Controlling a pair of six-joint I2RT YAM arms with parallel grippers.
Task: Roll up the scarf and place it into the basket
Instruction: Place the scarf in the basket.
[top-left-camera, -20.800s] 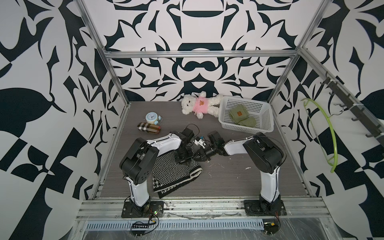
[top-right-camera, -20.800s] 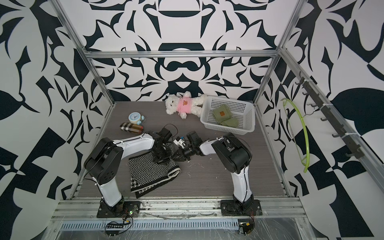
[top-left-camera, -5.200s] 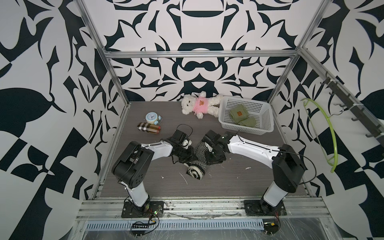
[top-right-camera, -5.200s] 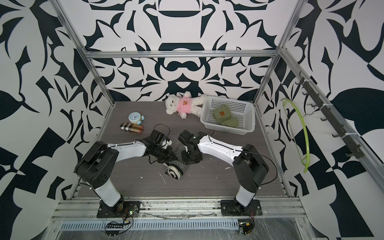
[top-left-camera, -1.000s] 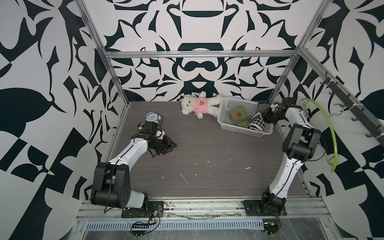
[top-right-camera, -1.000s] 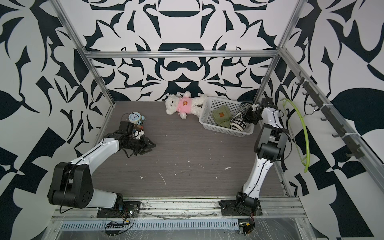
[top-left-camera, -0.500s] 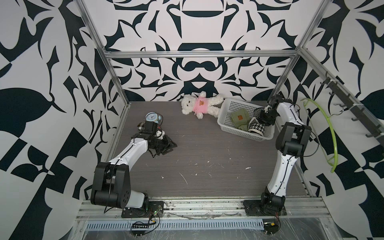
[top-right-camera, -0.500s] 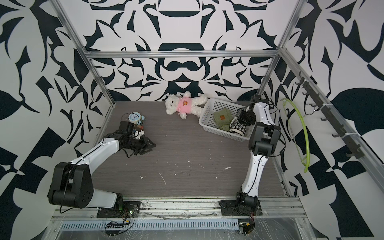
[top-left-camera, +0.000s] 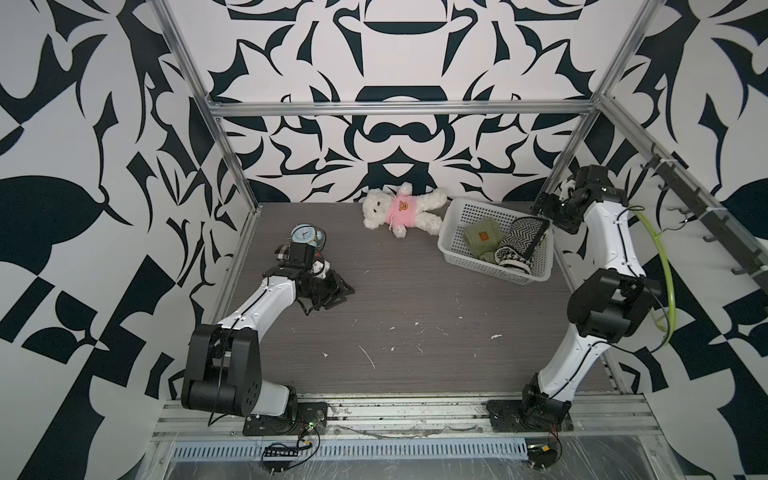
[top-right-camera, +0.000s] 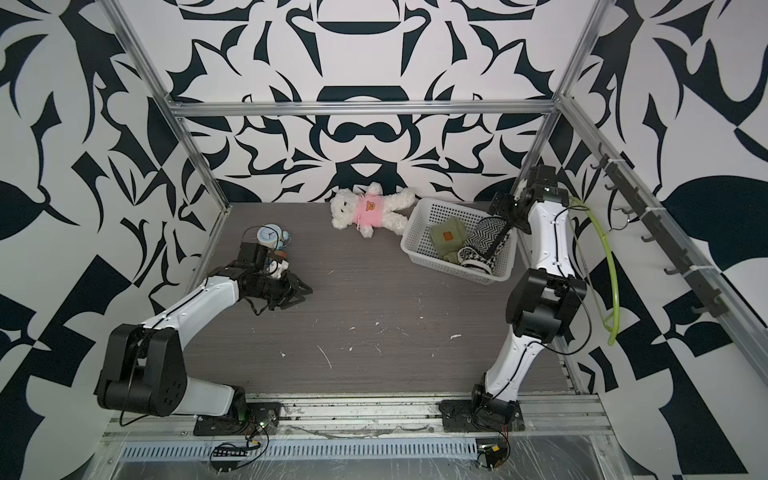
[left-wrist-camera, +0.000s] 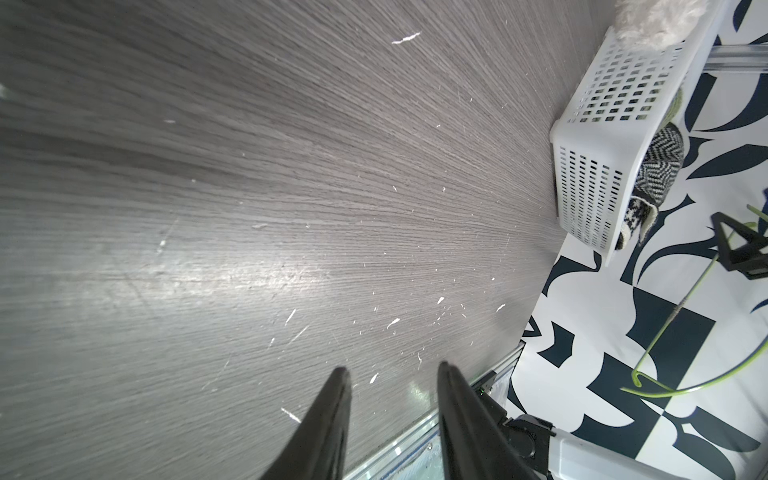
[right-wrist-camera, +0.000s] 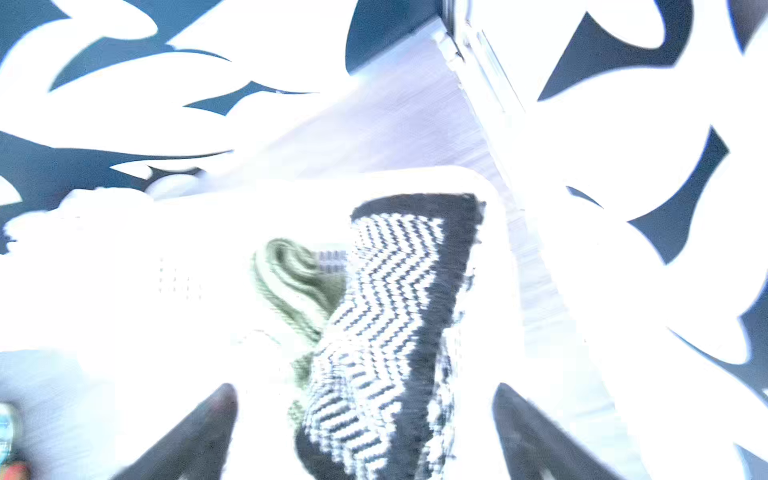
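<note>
- Shows the scarf (top-left-camera: 521, 243) rolled into a black-and-white zigzag bundle. Lies inside the basket (top-left-camera: 486, 268) at the upper right of the frame in both top views, against the right-hand wall and rising a little above the rim.
- Puts it just beside an olive folded cloth (top-left-camera: 482, 239) that takes up the basket's middle. Probably wedged at the side because only that strip is free.
- Finds the right gripper (right-wrist-camera: 365, 388) with jaws spread wide in the right wrist view, a finger off each side of the roll, clamped on nothing. Blurred and washed out there, so finer contact cannot be told.
- Places that gripper over the basket's far right corner in a top view, arm raised tall, presumably to come down over the rim.
- Sets the left gripper (top-left-camera: 338, 291) low over the bare table (top-left-camera: 415, 299) at centre left, jaws partly apart, nothing between them. Well apart from the basket, likely to give the other arm room.
- Notes a teddy bear (top-left-camera: 399, 212) just beside the basket's left end and an alarm clock (top-left-camera: 303, 235) at the left, neither part of the job.
- Judges the task nearly done: roll in, grip off. Calls next for a clean lift that does not snag the knit, since a loose roll leaning on the wall could unwind.
</note>
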